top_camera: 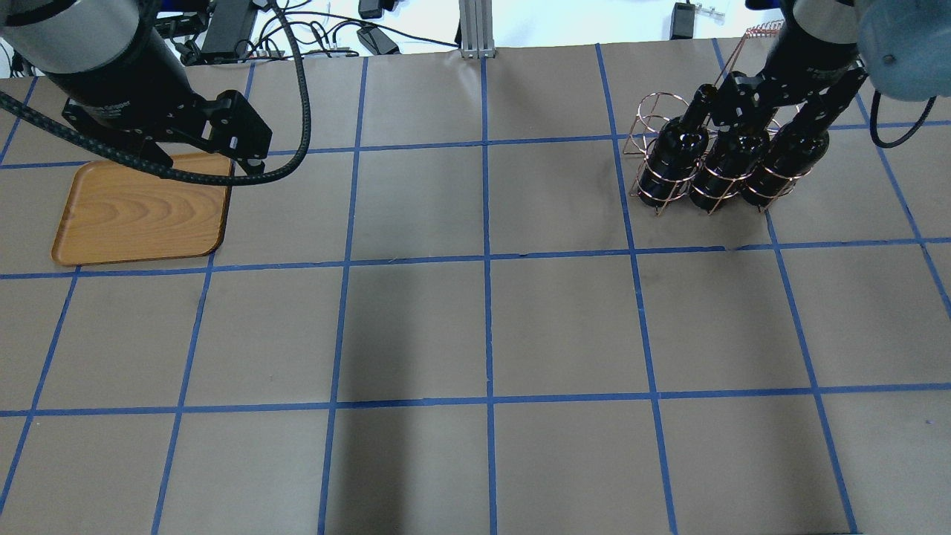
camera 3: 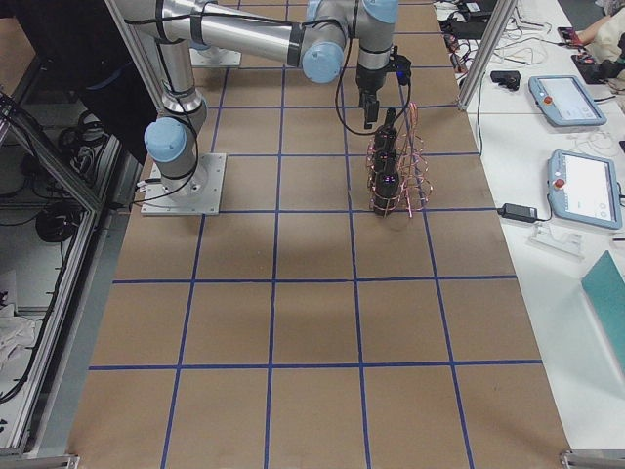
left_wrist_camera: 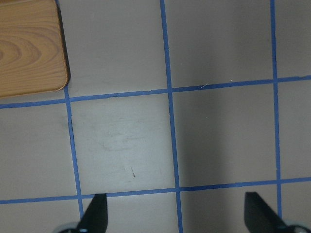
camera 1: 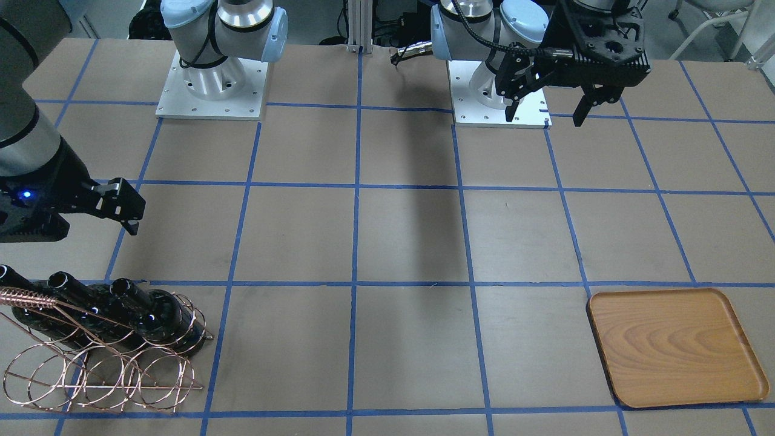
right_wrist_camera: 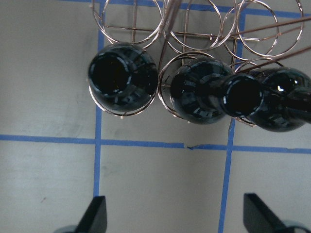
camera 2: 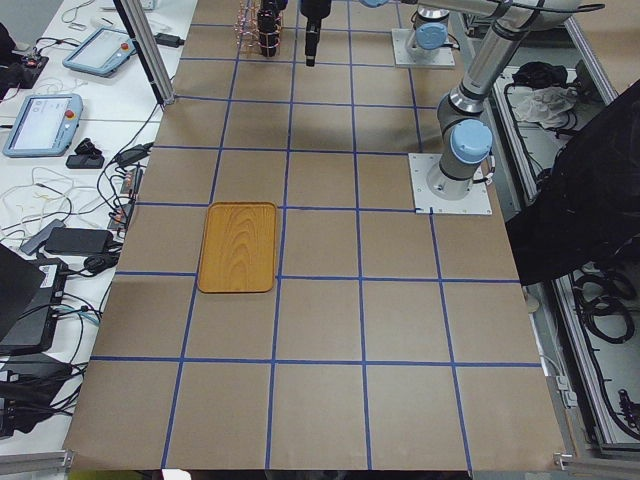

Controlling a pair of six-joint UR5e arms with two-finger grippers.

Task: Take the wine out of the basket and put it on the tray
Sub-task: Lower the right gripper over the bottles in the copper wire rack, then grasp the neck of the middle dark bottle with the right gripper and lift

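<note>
R gripper agape nr 3 wines in basket; L gripper agape nr tray.

The brown table is gridded with blue tape lines; two teach pendants lie alongside.

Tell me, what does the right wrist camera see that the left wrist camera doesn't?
Only the right wrist view shows the three dark wine bottles, seen from above their necks, sitting in the copper wire basket. Only the left wrist view shows a corner of the wooden tray, bare where visible. Both show the brown table with blue tape lines, and each shows its own claw, the right claw and the left claw, open and holding nothing.
</note>
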